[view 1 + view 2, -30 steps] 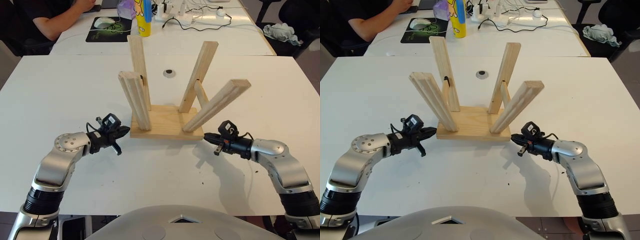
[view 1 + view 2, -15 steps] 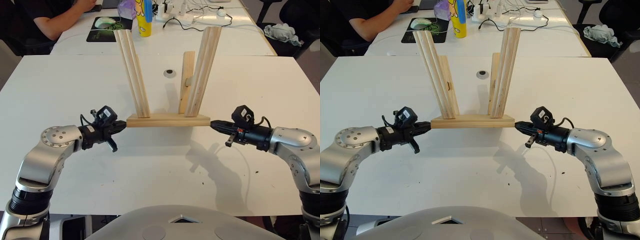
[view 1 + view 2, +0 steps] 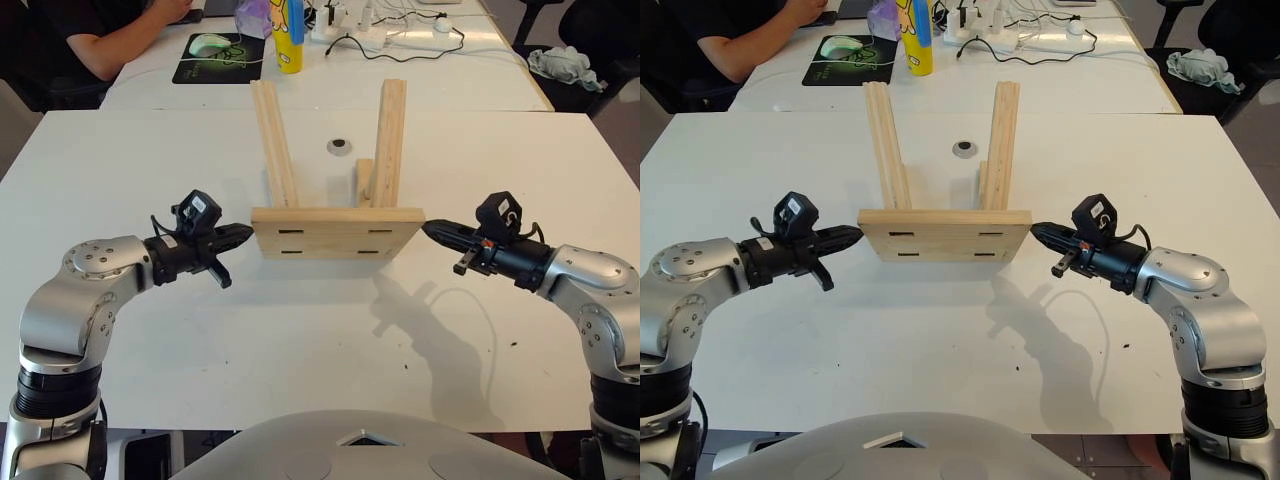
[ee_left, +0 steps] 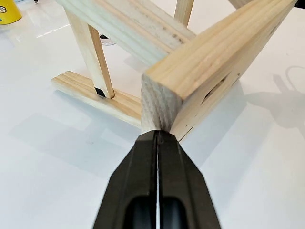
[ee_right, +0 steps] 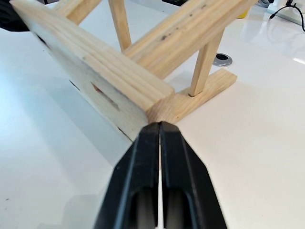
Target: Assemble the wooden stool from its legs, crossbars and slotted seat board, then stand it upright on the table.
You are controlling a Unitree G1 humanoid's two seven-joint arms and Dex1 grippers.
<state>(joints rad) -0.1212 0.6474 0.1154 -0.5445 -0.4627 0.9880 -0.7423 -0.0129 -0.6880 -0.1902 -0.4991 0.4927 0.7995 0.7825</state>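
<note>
Tipping stool: the assembled stool [image 3: 336, 200] lies on its side at the middle of the counter [image 3: 130, 170], legs [image 3: 275, 140] pointing to the top of the frame.
Seat board: the seat board [image 3: 336, 232] stands on edge, its slotted face turned toward the robot.
Left claw: the left claw [image 3: 245, 231] is pinched closed with nothing between its fingers. Its tip is pressed against the board's left end.
Right claw: the right claw [image 3: 430, 229] is closed the same way, its tip touching the board's right end.
Low side: the left wrist view shows one leg flat on the counter, a crossbar [image 4: 93, 52] rising from it.
Progress: by my reckoning the build is done, and what's left is setting it on its feet.
Risk, slipping: only two narrow tips squeeze the board. If either eases off, I'd expect the stool to stay lying on its side.
Risk, skidding: uneven pushing could slide it sideways across the smooth counter.
Risk, joints: a hard fall might jar the legs loose from their slots.
</note>
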